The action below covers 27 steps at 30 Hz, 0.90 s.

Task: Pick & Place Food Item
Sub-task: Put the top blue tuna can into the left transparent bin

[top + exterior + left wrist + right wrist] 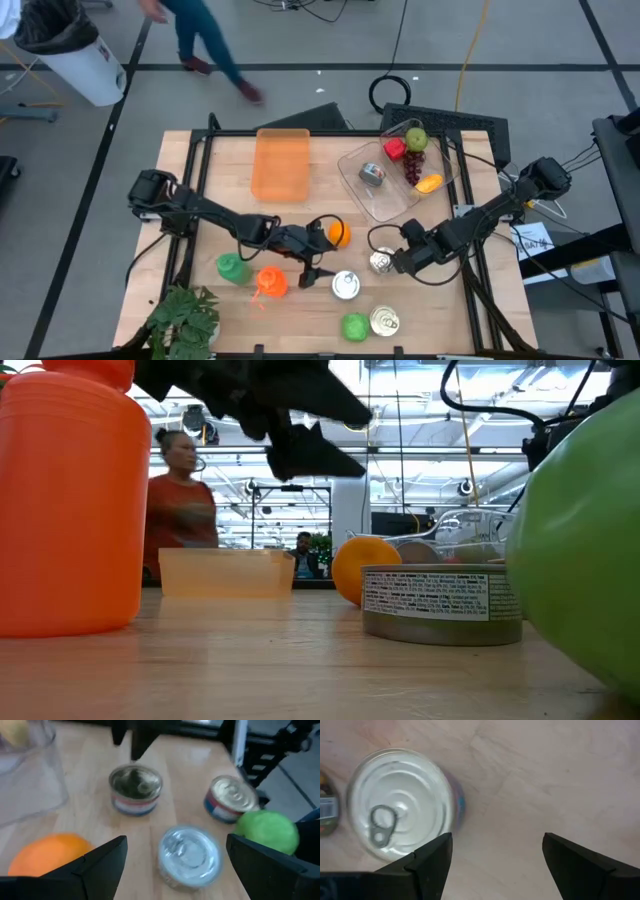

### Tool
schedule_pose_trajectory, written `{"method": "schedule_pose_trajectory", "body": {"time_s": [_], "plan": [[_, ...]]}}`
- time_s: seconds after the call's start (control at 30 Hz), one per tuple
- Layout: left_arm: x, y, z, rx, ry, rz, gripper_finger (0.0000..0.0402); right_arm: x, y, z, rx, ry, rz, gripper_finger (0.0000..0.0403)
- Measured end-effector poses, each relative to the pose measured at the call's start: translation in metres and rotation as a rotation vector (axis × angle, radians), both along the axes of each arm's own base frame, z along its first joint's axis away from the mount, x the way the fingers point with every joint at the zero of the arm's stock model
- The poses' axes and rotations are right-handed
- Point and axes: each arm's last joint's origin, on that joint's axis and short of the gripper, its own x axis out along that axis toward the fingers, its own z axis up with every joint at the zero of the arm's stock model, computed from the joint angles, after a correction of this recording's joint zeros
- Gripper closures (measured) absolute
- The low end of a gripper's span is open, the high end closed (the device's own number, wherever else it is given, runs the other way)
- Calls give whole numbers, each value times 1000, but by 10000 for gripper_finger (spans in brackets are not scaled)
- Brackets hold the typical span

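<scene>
We see the left claw (318, 272) spread wide and empty over the bench (300, 210), just beside the orange (338, 233) and above a silver can (345, 286). The right claw (397, 262) is also spread and empty, beside another can (380, 262) right of the orange. The clear tray (362, 192) of fruit sits beyond.

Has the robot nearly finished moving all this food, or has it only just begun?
Partly done, it seems: the clear plastic tray already holds fruit and a can. Right now both grippers are open and empty; the left gripper hovers by the round orange, the right gripper by a silver pull-tab can. Cans and green items still lie loose on the wooden table.
</scene>
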Motion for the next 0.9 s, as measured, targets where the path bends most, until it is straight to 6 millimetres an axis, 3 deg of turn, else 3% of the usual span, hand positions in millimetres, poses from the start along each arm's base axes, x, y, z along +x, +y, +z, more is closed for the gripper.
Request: {"method": "schedule_pose_trajectory", "body": {"time_s": [0.5, 0.9], "plan": [[4, 4, -11, -2, 30, 15, 50, 2, -2, -6, -2, -1, -9, 110], [3, 4, -12, 2, 42, 10, 50, -26, -15, -34, -11, 200, -147, 130]]}}
